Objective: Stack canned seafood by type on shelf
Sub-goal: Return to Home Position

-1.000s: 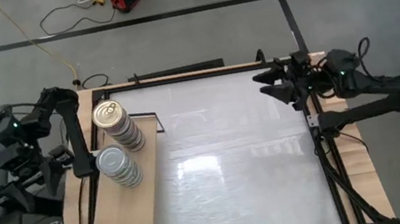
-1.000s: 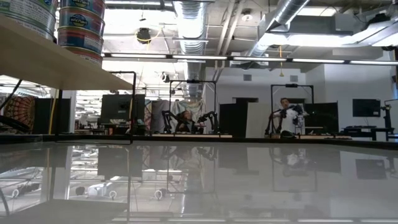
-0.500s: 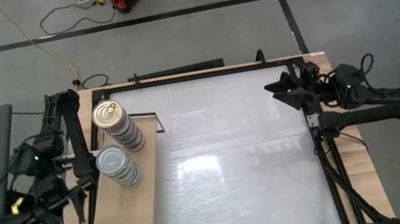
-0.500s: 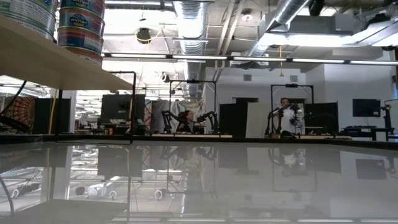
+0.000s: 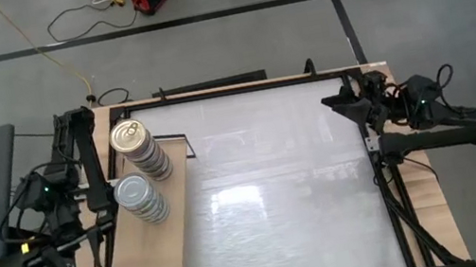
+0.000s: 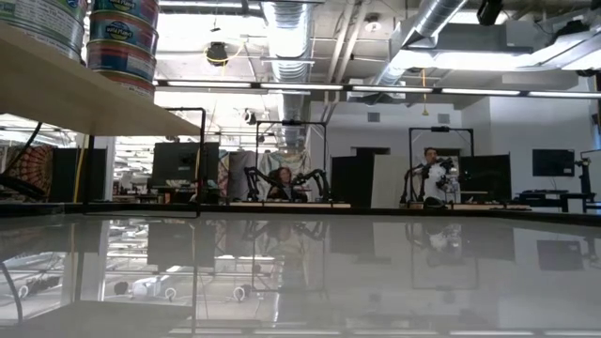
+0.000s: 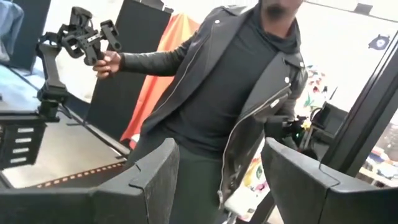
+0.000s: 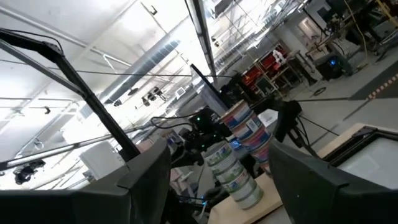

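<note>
Canned seafood stands in two columns on the shelf, at the left side of the table. The silver-topped column is nearer the front edge; the gold-topped column is just behind it, and I cannot tell whether the two touch. On the white tabletop I see no loose tin, so I judge the sorting is finished and only the arms' return to rest is left. The left gripper is outside the table's left edge, beside the shelf, with its arm folded back; its fingers are apart and nothing is between them. The right gripper hangs at the far right corner and points across the table toward the columns, fingers also apart and empty. Beyond the left gripper stands a person in a dark jacket.
</note>
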